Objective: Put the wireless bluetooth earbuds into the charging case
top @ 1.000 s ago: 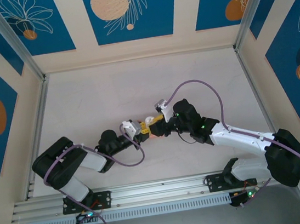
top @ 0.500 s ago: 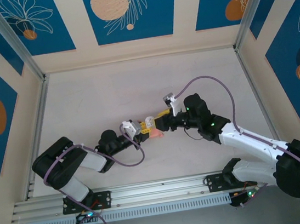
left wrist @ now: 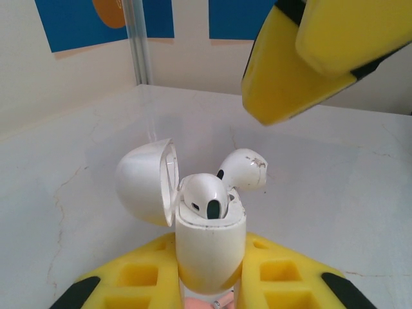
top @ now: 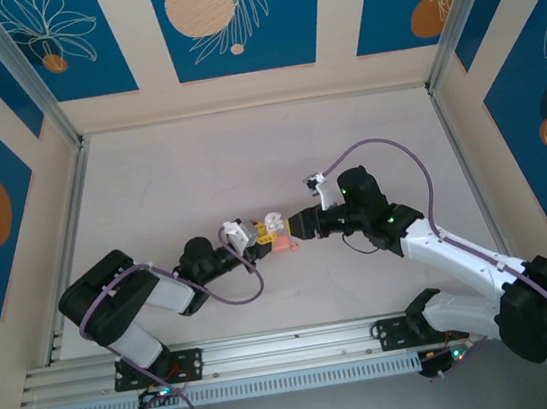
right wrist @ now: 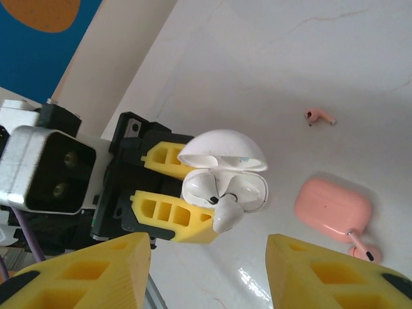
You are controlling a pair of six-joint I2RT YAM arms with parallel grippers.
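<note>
The white charging case (left wrist: 211,248) stands upright, clamped between the yellow fingers of the left gripper (top: 260,234), which is closed tight on its lower body. Its lid (left wrist: 147,182) is swung open to the gripper's left. One white earbud (left wrist: 205,196) sits down in its well. The second white earbud (left wrist: 244,170) leans out over the rim on the far side, only partly in.

The right gripper (right wrist: 206,270) faces this case from just beyond it, apart from it, with its jaws standing partly open and nothing between them. One of its yellow fingers (left wrist: 302,58) hangs above and past the case in the left wrist view.

A closed pink charging case (right wrist: 333,206) lies flat on the table ahead of the right gripper, just beside the left gripper's tips. One pink earbud (right wrist: 362,248) touches its near end, and another pink earbud (right wrist: 320,116) lies farther off, well apart.

The table (top: 199,174) is pale off-white stone with faint veins and a slight sheen. Cream walls carry blue panels (top: 229,19) with orange discs and white leaf outlines. Aluminium posts (top: 24,71) stand at the corners, and a slotted rail (top: 273,351) runs along the near edge.
</note>
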